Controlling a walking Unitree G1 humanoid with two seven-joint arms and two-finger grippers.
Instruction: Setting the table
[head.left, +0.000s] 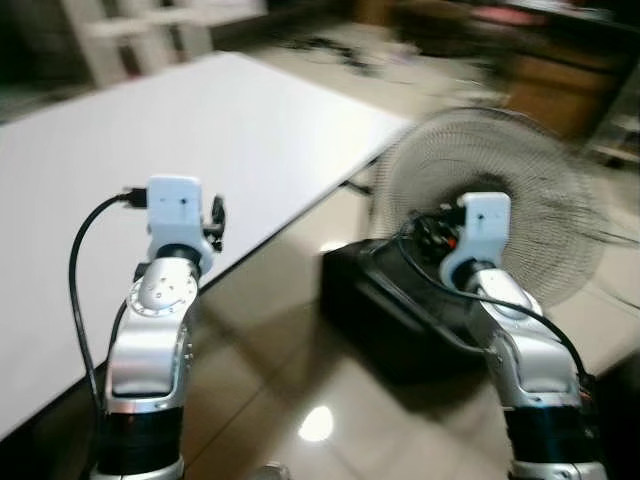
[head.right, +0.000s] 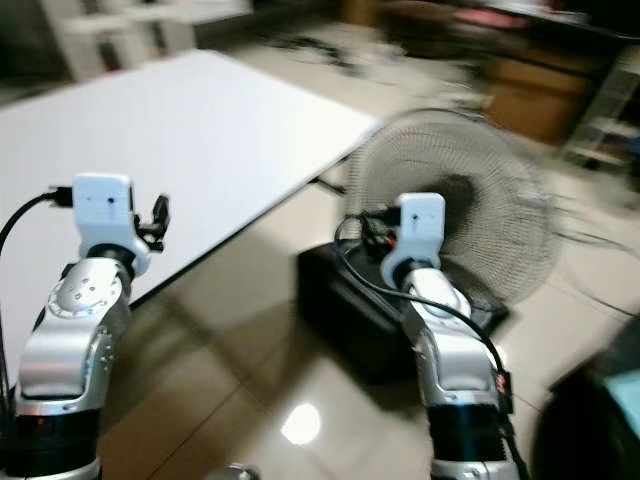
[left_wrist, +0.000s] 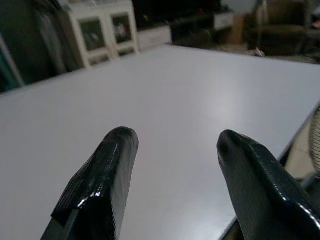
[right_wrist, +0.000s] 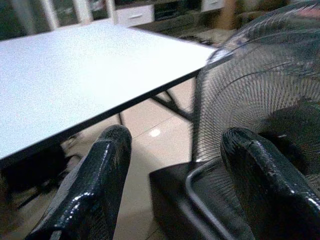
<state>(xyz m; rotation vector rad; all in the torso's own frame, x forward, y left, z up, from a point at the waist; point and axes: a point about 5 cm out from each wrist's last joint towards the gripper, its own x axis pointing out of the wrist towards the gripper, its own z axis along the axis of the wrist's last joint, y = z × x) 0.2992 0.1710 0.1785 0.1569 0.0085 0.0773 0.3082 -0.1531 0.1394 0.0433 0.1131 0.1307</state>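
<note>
A large white table (head.left: 200, 140) stretches from my left to the far middle, its top bare. My left gripper (left_wrist: 172, 145) is raised over the table's near edge, open, with nothing between its black fingers (left_wrist: 107, 170). My right gripper (right_wrist: 175, 145) is held up beyond the table's corner, open and holding nothing, facing a standing fan (right_wrist: 260, 90). Both silver arms, the left arm (head.left: 155, 330) and the right arm (head.left: 520, 350), rise from the bottom of the head views.
A round mesh fan (head.left: 500, 200) stands on the shiny tiled floor (head.left: 290, 380) to the right of the table corner, beside a black box (head.left: 380, 310). White cabinets (left_wrist: 105, 32) and dark furniture line the far wall. The head views are blurred.
</note>
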